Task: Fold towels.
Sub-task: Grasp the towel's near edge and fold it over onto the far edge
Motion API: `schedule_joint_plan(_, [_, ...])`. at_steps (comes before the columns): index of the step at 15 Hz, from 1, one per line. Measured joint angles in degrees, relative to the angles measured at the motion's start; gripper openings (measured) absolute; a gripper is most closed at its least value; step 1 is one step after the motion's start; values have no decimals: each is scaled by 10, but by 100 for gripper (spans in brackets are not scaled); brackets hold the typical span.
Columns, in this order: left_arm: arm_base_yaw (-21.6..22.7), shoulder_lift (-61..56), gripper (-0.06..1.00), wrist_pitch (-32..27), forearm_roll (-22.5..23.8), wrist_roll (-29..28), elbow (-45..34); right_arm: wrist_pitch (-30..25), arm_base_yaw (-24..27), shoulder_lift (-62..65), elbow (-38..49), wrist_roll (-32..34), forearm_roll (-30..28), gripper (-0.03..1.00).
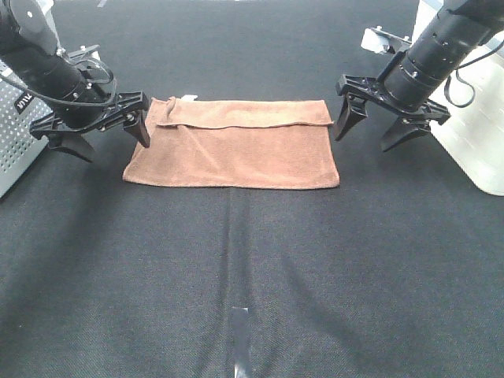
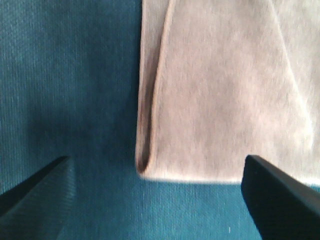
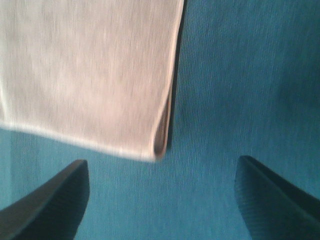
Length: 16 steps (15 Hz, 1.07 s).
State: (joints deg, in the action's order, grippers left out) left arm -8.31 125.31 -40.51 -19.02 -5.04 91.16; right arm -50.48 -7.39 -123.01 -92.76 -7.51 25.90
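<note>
Dark mat (image 1: 236,276), folded towel (image 1: 236,150), white tag (image 1: 189,98) unreadable; tools spread

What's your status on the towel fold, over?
Left gripper open, empty, at towel's left end. Right gripper open, empty, at right end. Towel flat on mat, top edge folded over. Nothing in the way.

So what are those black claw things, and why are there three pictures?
They are the end effectors of two robot arms. One picture looks down from a camera mounted high. The other two come from small cameras on each arm's wrist, so you look out past the fingers. On the dark table lies a brown towel, already folded over once. The left end effector and the right end effector hover by its two ends, both open. Neither holds anything.
</note>
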Motion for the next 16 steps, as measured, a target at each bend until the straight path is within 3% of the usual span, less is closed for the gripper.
schedule_joint_plan(5, [0,35,82,32,-23,-2,0,35,0,-60,1,-58,78,75])
schedule_joint_plan(10, [0,73,73,44,-109,50,20,57,0,-98,0,-73,124,60])
schedule_joint_plan(12, [0,78,53,40,-123,61,21,58,0,-104,-1,-74,141,42])
schedule_joint_plan(15, [0,83,7,8,-121,65,21,55,0,-112,-1,-74,150,4])
schedule_joint_plan(16, [0,83,2,-10,-112,65,21,46,0,-112,-1,-70,151,2])
